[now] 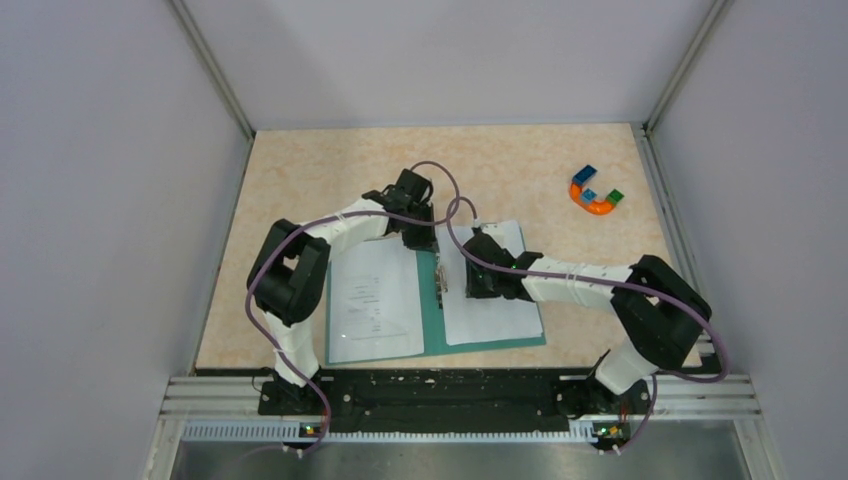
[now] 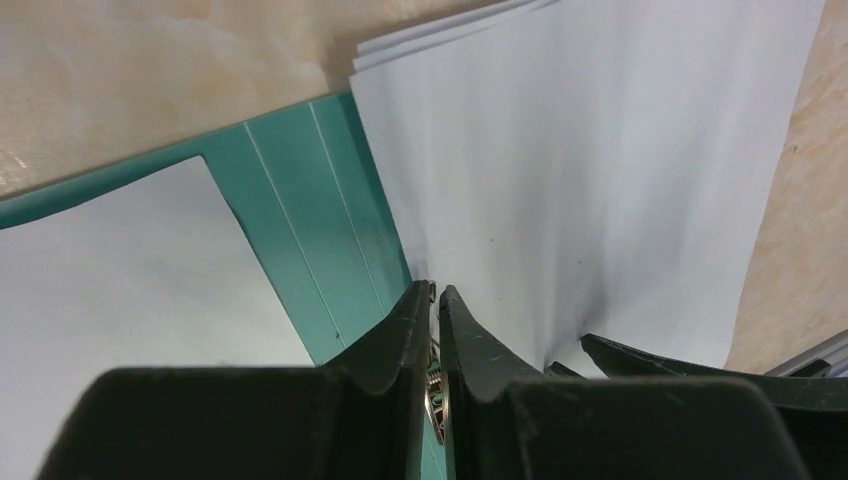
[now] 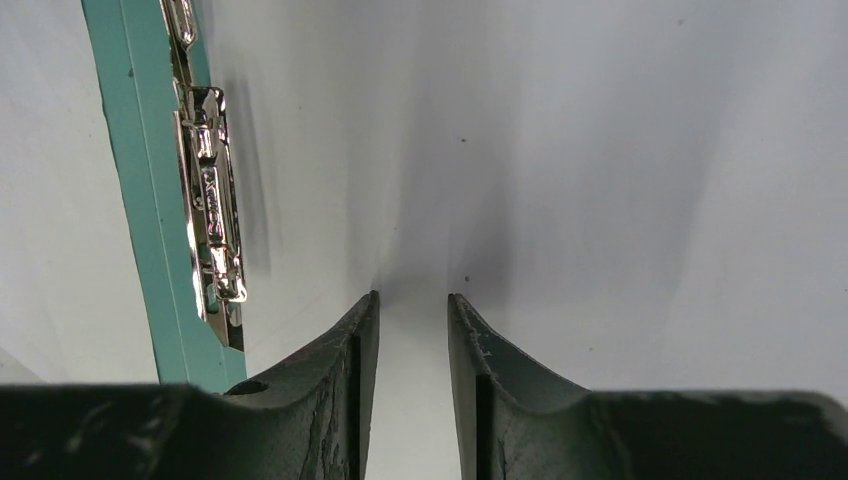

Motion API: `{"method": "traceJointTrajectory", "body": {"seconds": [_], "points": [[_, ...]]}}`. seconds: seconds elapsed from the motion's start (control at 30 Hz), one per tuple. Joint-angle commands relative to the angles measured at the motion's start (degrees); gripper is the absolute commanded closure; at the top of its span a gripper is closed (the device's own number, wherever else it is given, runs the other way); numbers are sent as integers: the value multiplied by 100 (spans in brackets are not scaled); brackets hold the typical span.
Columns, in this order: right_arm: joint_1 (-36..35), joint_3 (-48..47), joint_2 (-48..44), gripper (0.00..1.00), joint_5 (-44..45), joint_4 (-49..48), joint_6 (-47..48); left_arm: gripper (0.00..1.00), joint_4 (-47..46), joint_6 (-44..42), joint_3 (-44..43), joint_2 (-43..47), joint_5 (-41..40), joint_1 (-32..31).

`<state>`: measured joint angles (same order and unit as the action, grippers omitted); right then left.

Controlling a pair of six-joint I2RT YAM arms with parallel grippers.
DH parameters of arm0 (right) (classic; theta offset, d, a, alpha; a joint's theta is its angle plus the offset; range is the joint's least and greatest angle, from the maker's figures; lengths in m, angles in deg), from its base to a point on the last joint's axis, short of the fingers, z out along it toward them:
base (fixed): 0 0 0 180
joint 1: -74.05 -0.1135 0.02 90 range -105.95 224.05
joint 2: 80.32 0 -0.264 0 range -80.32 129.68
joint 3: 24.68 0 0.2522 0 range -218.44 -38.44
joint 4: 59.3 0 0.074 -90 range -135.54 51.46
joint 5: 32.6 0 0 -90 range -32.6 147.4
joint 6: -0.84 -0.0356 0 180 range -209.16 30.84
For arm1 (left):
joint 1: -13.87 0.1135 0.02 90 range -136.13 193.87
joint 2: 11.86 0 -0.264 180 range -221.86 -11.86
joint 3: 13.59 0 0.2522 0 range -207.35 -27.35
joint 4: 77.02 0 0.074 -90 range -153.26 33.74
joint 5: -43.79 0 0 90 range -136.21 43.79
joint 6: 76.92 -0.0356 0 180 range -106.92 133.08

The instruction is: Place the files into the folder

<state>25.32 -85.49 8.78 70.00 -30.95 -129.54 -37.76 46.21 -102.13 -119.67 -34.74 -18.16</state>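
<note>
A teal folder (image 1: 432,325) lay open and flat near the front of the tan surface (image 1: 300,180). Its left cover was under a printed sheet (image 1: 375,300) whose small dark lines of text were too fine to read. Its right cover was under a plain sheet (image 1: 495,315). A shiny metal clip (image 3: 215,200) ran along the spine.

The left gripper (image 2: 436,295) pointed at the far end of the spine, its jaws almost together. A glint of metal showed between them, but what it was could not be told.

The right gripper (image 3: 412,300) was tip-down on the plain sheet just beside the clip. Its jaws were slightly apart, with white paper showing in the gap.

Well apart, at the far right, sat a multicoloured horseshoe toy (image 1: 594,190).
</note>
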Motion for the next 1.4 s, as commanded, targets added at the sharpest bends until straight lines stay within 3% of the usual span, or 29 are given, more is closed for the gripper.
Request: {"method": "traceJointTrajectory", "body": {"seconds": [0.0,0.6,1.37], "points": [[-133,-74,180,69,79,-96,-132,86,-21,179,-181,164,-112,228],[-214,-173,358,68,104,9,-224,87,-46,164,-586,-606,392,398],[-201,-140,497,68,-16,-123,-376,93,-336,256,109,-286,1012,363]]}}
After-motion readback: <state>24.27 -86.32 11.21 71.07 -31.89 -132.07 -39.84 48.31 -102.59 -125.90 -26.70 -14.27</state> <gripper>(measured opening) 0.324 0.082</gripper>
